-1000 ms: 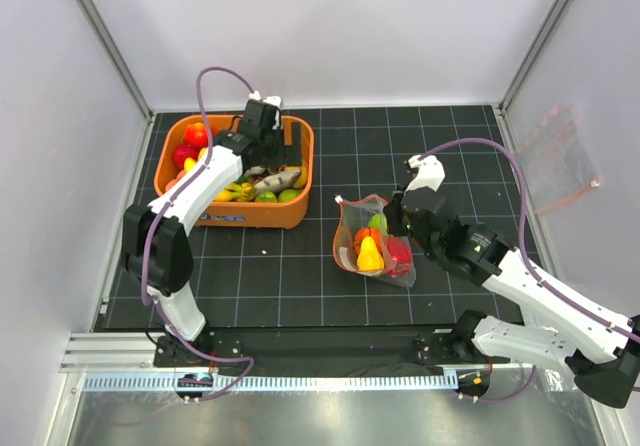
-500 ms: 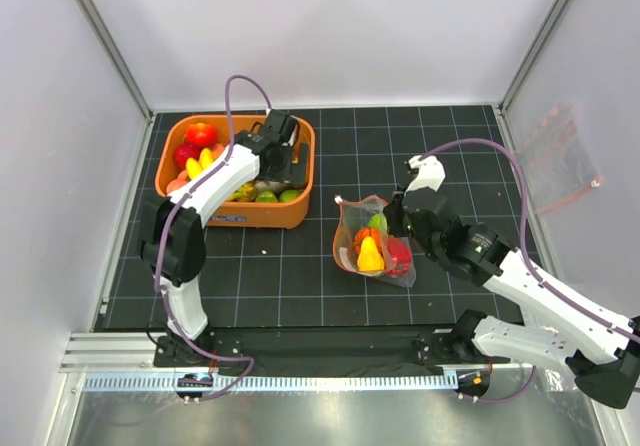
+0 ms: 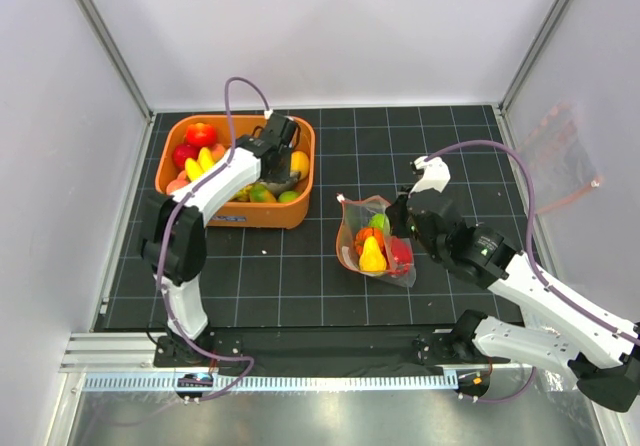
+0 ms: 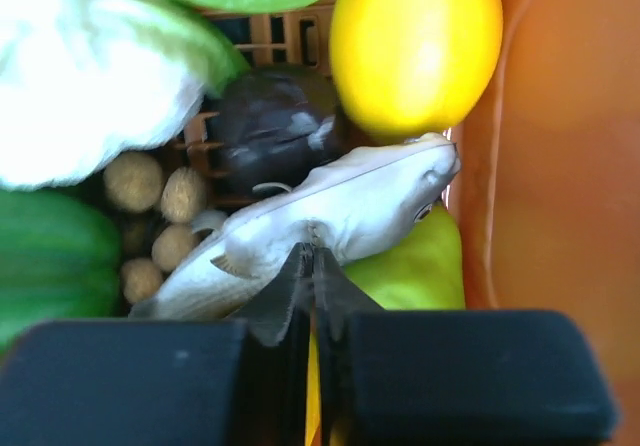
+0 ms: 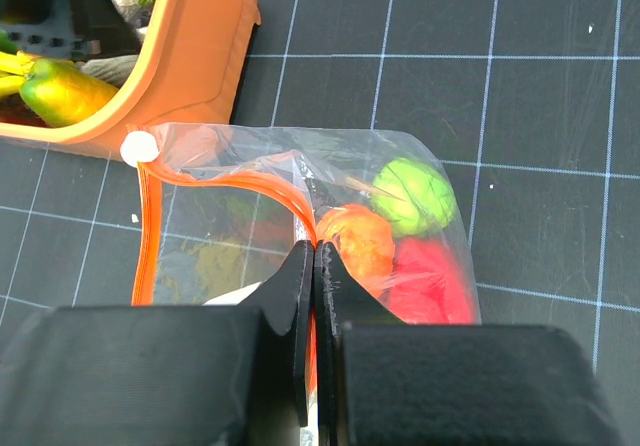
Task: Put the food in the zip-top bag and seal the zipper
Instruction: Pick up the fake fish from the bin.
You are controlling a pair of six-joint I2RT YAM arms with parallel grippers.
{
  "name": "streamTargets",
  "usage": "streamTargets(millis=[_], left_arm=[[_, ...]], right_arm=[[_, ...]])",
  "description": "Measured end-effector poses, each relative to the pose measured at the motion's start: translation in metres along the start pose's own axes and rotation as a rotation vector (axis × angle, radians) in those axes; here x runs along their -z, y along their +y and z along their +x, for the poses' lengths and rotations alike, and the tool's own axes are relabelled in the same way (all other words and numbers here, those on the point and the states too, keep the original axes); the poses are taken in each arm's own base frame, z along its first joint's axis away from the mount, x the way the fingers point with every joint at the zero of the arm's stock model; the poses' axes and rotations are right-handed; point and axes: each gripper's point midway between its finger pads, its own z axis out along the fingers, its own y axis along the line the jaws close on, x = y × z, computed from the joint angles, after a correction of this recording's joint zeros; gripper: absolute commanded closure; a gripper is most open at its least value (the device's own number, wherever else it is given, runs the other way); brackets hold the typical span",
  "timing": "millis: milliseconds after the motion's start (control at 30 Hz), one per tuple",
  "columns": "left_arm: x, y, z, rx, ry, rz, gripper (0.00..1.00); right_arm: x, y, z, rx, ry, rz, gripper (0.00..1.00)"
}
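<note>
The zip-top bag (image 3: 375, 241) lies right of centre on the black mat, its mouth open toward the tub. It holds lime-green (image 5: 412, 194), orange (image 5: 357, 241), red (image 5: 425, 281) and yellow (image 3: 372, 256) food. My right gripper (image 5: 315, 248) is shut on the red-orange zipper (image 5: 215, 179) at the mouth's near edge; the white tab (image 5: 138, 147) shows at the far end. My left gripper (image 4: 313, 256) is down inside the orange tub (image 3: 240, 216), shut on the back fin of a white toy fish (image 4: 340, 211). The fish lies between a yellow lemon (image 4: 415, 46) and a lime-green piece (image 4: 415, 271).
The tub is crowded with more toys: a dark purple piece (image 4: 270, 131), a pale cabbage (image 4: 90, 86), green pieces (image 4: 50, 256) and red ones (image 3: 200, 134). Its orange wall (image 4: 560, 166) stands close on the gripper's right. Another clear bag (image 3: 560, 156) hangs against the right wall.
My left gripper went down and closed on the white fish. The right gripper kept its hold on the zipper, barely moving.
</note>
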Motion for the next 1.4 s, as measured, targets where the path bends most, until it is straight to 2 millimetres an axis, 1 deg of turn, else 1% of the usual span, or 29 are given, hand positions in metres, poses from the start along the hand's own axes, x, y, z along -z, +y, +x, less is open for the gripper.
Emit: streamTargets(millis=[67,133,233,267,300,333,367,433,567,633,767,833,933,1100,1200,1300,1400], left_arm=[[0.011,0.003,0.000,0.012,-0.029,0.001,1.00],[0.029,0.007,-0.007,0.029,-0.084,0.010,1.00],[0.061,0.011,-0.025,0.060,-0.183,0.035,1.00],[0.072,0.013,-0.032,0.072,-0.217,0.045,0.93],[0.081,0.013,-0.039,0.081,-0.250,0.055,0.92],[0.086,0.013,-0.044,0.088,-0.274,0.063,0.95],[0.089,0.013,-0.047,0.092,-0.286,0.067,1.00],[0.088,0.012,-0.048,0.089,-0.286,0.067,1.00],[0.074,0.011,-0.041,0.080,-0.251,0.056,1.00],[0.074,0.010,-0.040,0.082,-0.246,0.056,1.00],[0.080,0.010,-0.043,0.090,-0.263,0.065,1.00],[0.089,0.011,-0.046,0.095,-0.279,0.076,1.00],[0.114,0.011,-0.054,0.106,-0.330,0.115,1.00],[0.175,0.010,-0.067,0.139,-0.448,0.224,1.00],[0.209,0.006,-0.071,0.148,-0.506,0.305,1.00],[0.231,-0.003,-0.069,0.140,-0.528,0.399,1.00],[0.243,-0.022,-0.064,0.113,-0.511,0.521,1.00]], right_arm=[[0.000,0.000,0.000,0.000,0.001,0.001,0.99],[0.000,0.000,0.000,-0.001,0.001,0.001,0.99],[0.000,0.000,0.000,-0.003,0.002,0.001,0.99],[0.000,0.000,0.000,-0.003,0.002,0.001,0.99],[0.000,0.000,0.001,-0.003,0.002,0.000,0.99],[0.000,0.000,0.001,-0.003,0.002,0.000,0.99],[0.000,0.000,0.001,-0.003,0.003,-0.001,0.99],[0.000,0.000,0.001,-0.003,0.004,-0.003,0.99],[0.000,0.000,0.001,-0.004,0.005,-0.003,0.99],[0.000,0.000,0.001,-0.004,0.005,-0.002,0.99],[0.000,0.000,0.001,-0.004,0.005,-0.002,0.99],[0.000,0.000,0.001,-0.004,0.005,-0.002,0.99],[0.000,0.000,0.001,-0.005,0.005,-0.002,0.99],[0.000,0.000,0.001,-0.001,0.006,-0.001,0.99],[-0.003,0.001,0.002,0.007,0.012,0.002,0.99],[-0.005,0.002,0.002,0.016,0.019,0.006,0.99],[-0.006,0.006,0.002,0.017,0.027,-0.005,0.99]])
